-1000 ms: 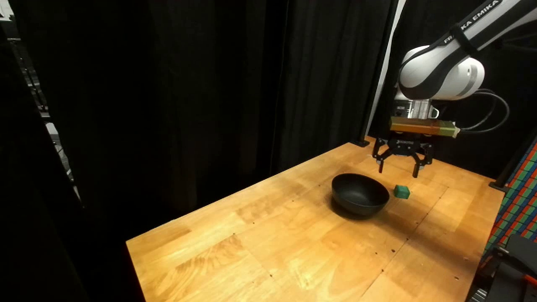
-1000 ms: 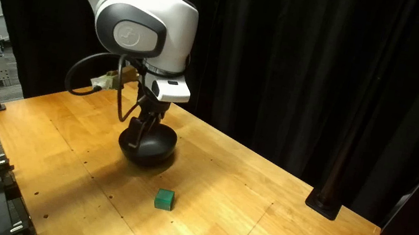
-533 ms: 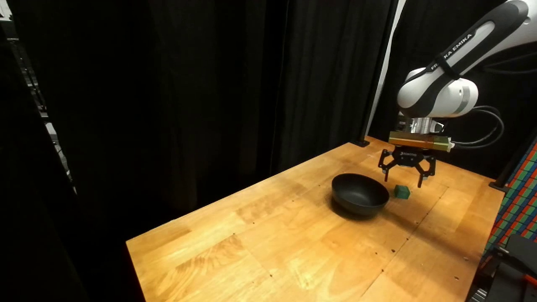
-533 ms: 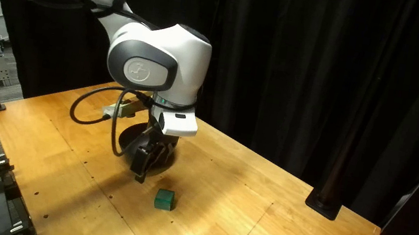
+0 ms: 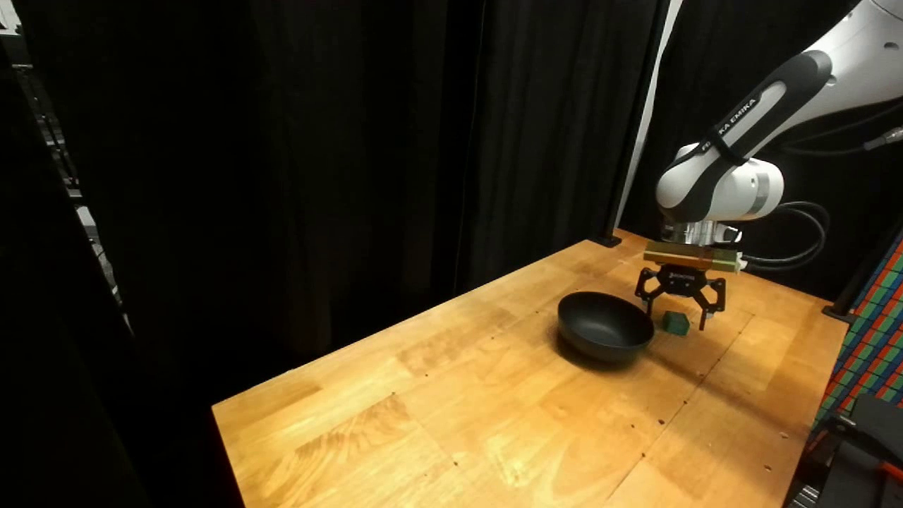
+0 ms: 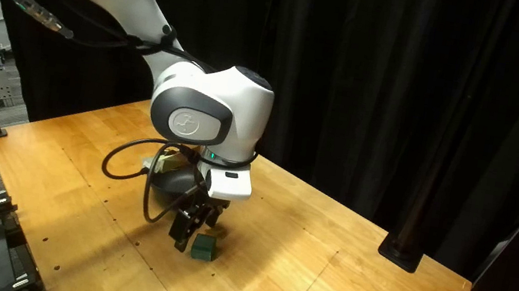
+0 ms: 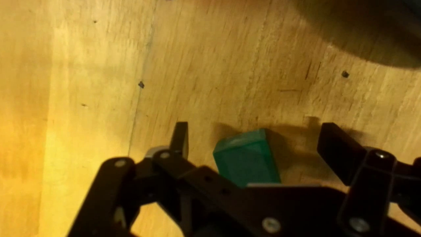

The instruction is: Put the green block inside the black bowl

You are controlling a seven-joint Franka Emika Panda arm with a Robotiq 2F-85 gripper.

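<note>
Wrist view, the gripper (image 7: 255,133) spread wide, the green block (image 7: 246,160) seen between its fingers (image 7: 338,151), in both exterior views, the black bowl (image 5: 604,326) near it on the bench (image 5: 458,409).

Wooden table (image 5: 508,409), black bowl (image 5: 605,329) on it, green block (image 6: 203,248) nearby

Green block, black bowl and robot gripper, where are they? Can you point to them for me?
Green block (image 7: 246,161): in the wrist view, on its larger visible face.
Black bowl (image 5: 605,327): in an exterior view, on its inside.
Gripper (image 5: 675,318): in an exterior view, midway between its open fingertips.
</note>
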